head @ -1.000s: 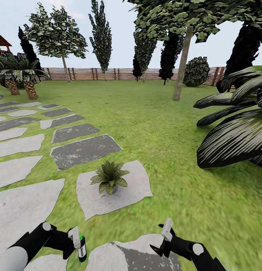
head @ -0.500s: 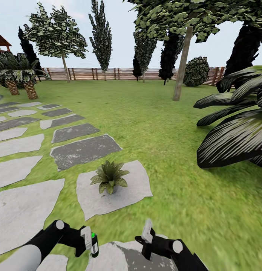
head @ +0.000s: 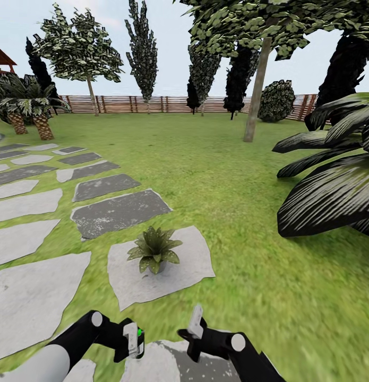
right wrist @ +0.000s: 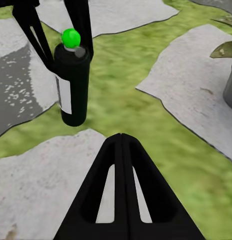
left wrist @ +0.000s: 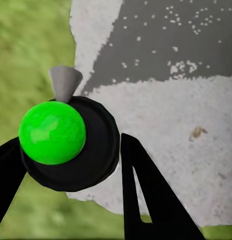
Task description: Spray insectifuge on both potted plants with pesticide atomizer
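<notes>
Your left gripper (head: 133, 339) is clamped on the pesticide atomizer (head: 136, 342) low over a grey stepping stone (head: 168, 366), its nozzle angled aside, while the right gripper (right wrist: 122, 150) has its fingers pressed together on nothing. The potted plant (head: 154, 249) sits ahead on its own slab (head: 192, 265) — spray from here and the mist likely falls short or sideways — leaving leaves uncovered
</notes>
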You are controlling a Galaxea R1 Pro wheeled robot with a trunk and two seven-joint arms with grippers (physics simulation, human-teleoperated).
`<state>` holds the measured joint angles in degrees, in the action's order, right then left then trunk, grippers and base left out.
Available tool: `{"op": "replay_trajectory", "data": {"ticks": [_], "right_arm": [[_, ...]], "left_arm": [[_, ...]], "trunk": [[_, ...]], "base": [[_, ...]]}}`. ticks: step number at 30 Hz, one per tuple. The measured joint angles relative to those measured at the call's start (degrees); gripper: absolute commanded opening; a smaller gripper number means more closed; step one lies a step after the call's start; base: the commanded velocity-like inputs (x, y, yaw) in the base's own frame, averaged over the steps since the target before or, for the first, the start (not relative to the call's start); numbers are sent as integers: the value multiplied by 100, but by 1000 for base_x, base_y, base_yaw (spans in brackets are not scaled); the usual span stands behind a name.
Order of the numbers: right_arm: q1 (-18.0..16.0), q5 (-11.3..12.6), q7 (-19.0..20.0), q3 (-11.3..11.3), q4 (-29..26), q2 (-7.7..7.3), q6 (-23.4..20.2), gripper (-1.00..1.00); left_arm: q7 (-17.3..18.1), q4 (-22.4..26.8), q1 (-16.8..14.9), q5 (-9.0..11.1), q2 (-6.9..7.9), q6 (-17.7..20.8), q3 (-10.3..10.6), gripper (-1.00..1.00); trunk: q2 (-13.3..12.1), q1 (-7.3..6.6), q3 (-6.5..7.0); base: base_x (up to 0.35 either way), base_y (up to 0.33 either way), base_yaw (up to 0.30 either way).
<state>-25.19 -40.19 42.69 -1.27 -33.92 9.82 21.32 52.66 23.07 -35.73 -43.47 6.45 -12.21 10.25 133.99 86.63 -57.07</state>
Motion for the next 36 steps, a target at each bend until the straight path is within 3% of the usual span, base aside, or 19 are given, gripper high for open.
{"op": "replay_trajectory", "data": {"ticks": [4, 11, 15, 21, 36], "right_arm": [[-16, -2, 0, 0, 4, 15, -1, -100], [-26, -2, 1, 8, 5, 15, -1, -100], [-28, -2, 1, 8, 5, 15, -1, -100], [-28, -2, 1, 8, 5, 15, -1, -100], [-28, -7, 2, 24, 24, 15, -1, -100]], "left_arm": [[-48, -4, 5, -149, -80, -5, 4, -100], [-56, 3, 6, -168, -187, -18, 10, -100], [-58, 4, 6, -174, -398, -115, 10, -100], [-64, 4, 6, -186, -569, -152, 12, -100], [-66, 4, 0, -170, -599, -193, -2, -100]], "trunk": [[0, 0, 0], [0, 0, 0], [0, 0, 0], [0, 0, 0], [0, 0, 0]], "base": [[0, 0, 0], [0, 0, 0], [0, 0, 0], [0, 0, 0], [0, 0, 0]]}}
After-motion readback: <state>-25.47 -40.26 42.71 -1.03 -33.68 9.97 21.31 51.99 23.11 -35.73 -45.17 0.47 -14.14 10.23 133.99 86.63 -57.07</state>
